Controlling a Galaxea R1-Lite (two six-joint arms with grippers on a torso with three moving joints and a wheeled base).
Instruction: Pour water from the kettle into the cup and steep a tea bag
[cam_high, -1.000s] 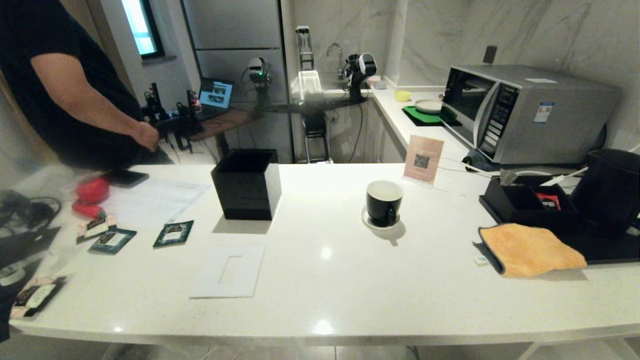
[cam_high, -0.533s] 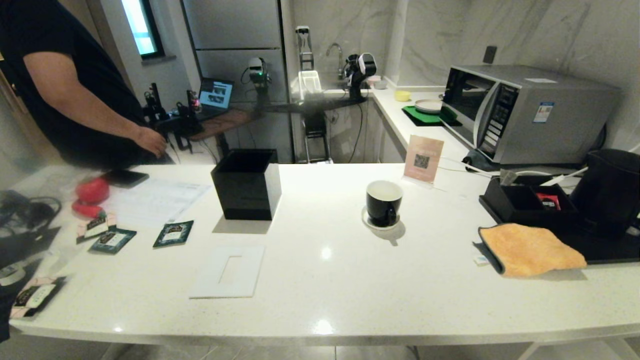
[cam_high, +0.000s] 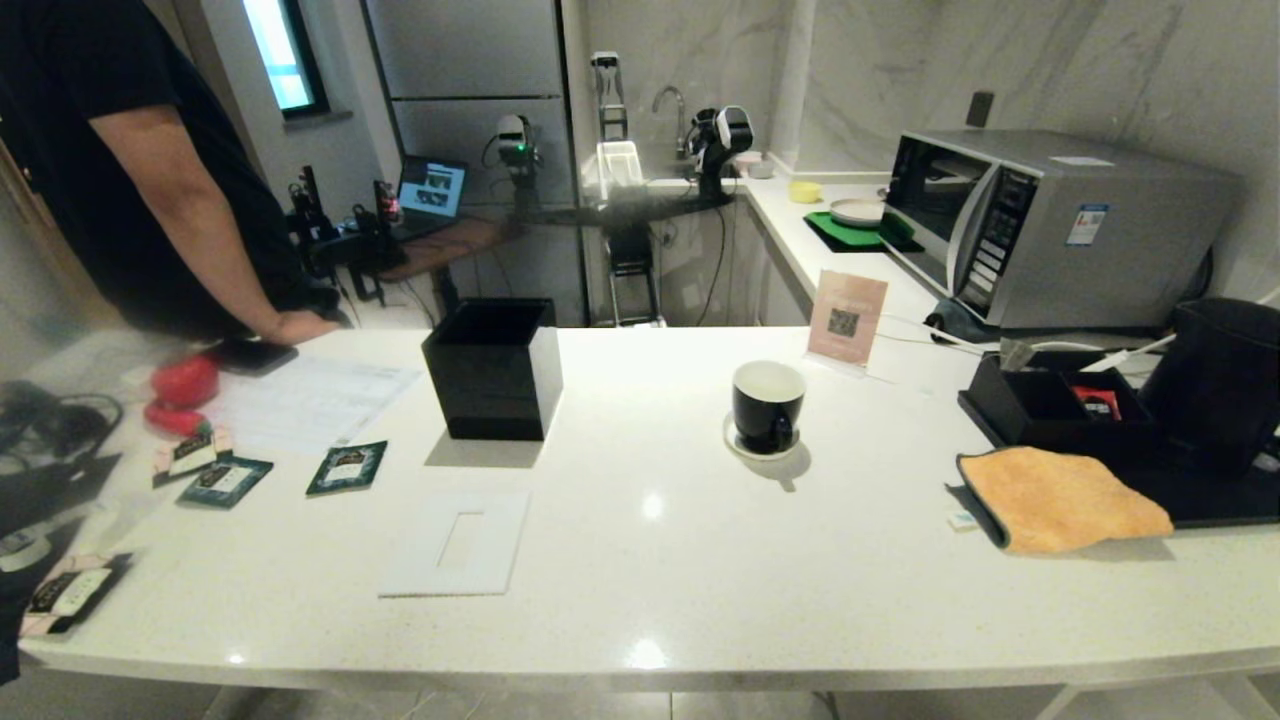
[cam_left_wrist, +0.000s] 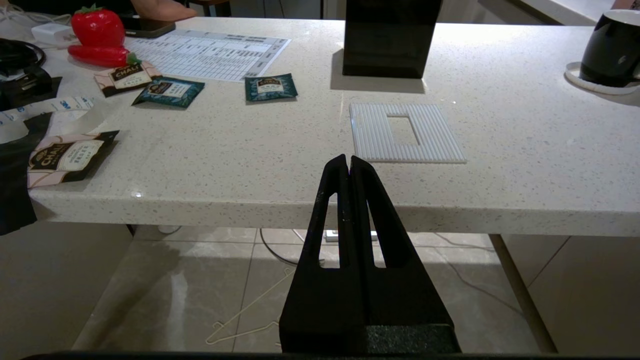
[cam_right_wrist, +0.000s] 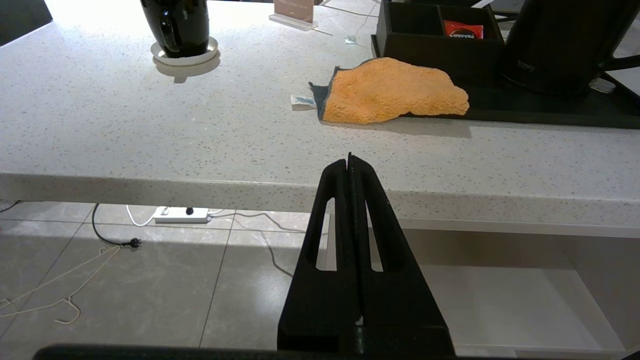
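Two tools idle | left tool (cam_left_wrist: 349, 161) and right tool (cam_right_wrist: 349, 159) closed, empty, above tabletop (cam_high: 640, 560) height | cup (cam_high: 767, 405) on saucer mid-tabletop | kettle (cam_high: 1218, 385) far right on tray | nothing poured; pouring and steeping remained

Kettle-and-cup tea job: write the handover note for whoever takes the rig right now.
Left gripper: shut, empty, parked just off the counter's front edge, above its top.
Right gripper: shut, empty, likewise off the edge.
Kettle: on the black tray at far right, untouched.
Cup: on its saucer mid-counter, no tea bag visible.
Tea bag packets: lying at left.
A person's hand rests on the far left edge.
Done: nothing. Left: pour, then steep.
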